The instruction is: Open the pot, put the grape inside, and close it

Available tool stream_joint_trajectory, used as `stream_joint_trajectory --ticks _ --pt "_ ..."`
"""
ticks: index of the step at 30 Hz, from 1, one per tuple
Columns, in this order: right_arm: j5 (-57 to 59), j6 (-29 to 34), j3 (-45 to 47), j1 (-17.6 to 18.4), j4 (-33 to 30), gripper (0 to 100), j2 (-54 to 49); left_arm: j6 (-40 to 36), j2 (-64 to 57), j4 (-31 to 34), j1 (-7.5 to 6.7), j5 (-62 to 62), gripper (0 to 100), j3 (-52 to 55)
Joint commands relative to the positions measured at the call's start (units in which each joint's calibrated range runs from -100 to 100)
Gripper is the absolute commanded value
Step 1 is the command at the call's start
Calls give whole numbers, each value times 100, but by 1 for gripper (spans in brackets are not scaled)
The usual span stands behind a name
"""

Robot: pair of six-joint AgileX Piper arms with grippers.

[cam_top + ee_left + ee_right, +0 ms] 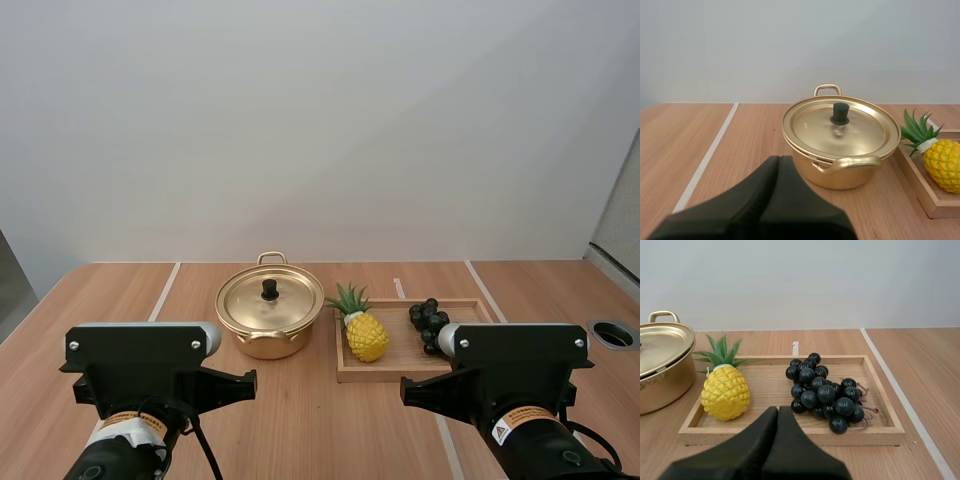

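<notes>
Pot (272,346) w/ lid (287,306), grapes (428,322) on tray (398,372), labels (508,428) illegible

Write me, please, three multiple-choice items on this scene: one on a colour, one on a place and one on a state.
1. What colour is the knob on the lid of the pot?
A. gold
B. black
C. red

2. Where do the grapes lie?
A. on the wooden tray, beside the pineapple
B. inside the pot
C. on top of the lid

3. In what state is the left gripper?
A. open
B. shut on the knob
C. shut on nothing

Answers:
1 B: the knob stands dark against the gold lid.
2 A: the bunch rests in the tray, a little apart from the pineapple.
3 C: its fingers lie together as one dark wedge, short of the pot.
</notes>
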Motion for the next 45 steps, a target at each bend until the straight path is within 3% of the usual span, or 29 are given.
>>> stream_joint_trajectory --ticks 1,38,45 --pt "-8 1 0 -16 -36 0 -27 22 -32 -132 -13 -200 0 0" --pt "-8 1 0 -16 65 0 -27 -5 -32 -160 -13 -200 0 0" --pt "-95 1 -238 -16 -144 0 -27 64 -32 -150 -13 -987 0 -330"
